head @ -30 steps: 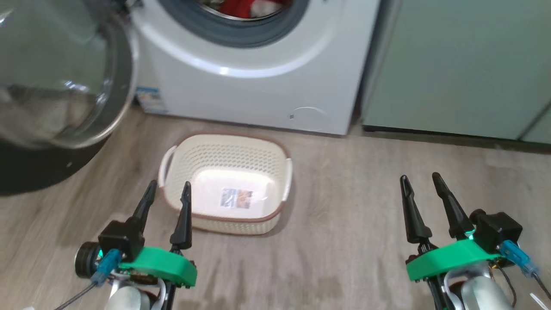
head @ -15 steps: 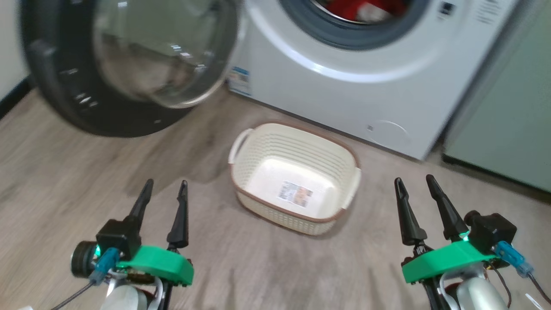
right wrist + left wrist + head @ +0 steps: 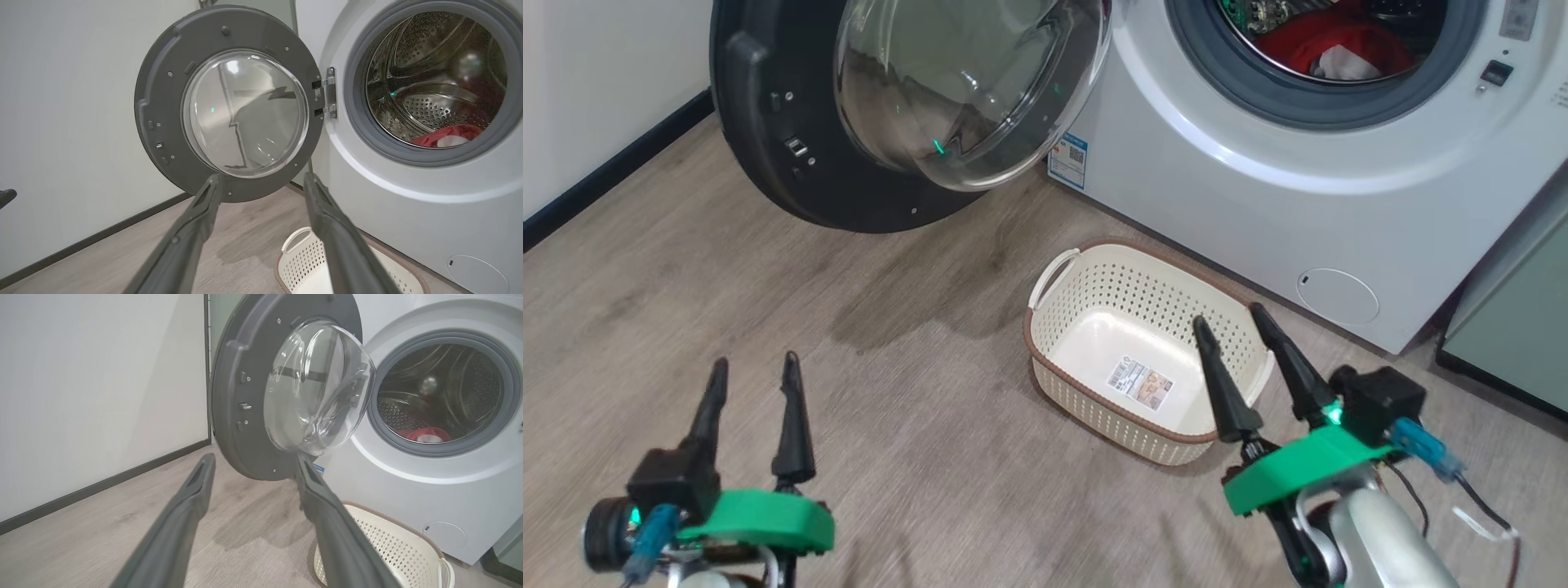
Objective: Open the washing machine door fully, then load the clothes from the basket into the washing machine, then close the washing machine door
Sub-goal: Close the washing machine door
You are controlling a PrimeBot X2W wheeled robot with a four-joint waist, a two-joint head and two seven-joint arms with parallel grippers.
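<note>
Standing wide open, the door (image 3: 768,122) hangs left of the washing machine (image 3: 1217,204), whose drum holds the red clothes (image 3: 1331,49). The basket (image 3: 1094,278) sits on the floor before the washing machine. The left gripper (image 3: 754,361) and right gripper (image 3: 1227,314) each hold their 2 fingers spread, gripping nothing.

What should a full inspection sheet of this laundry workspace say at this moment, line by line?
surface: grey wood-pattern floor.
job's things: washing machine door swung wide open; clothes, red and white, lying in the drum of the washing machine; basket on the floor before it, holding only a paper label.
clutter: nothing seen.
grippers: left gripper open, holding nothing; right gripper open, holding nothing, over the basket in the head view.
cables: thin dark cable with a blue plug at the right wrist.
surroundings: white wall with dark baseboard; pale green cabinet.
</note>
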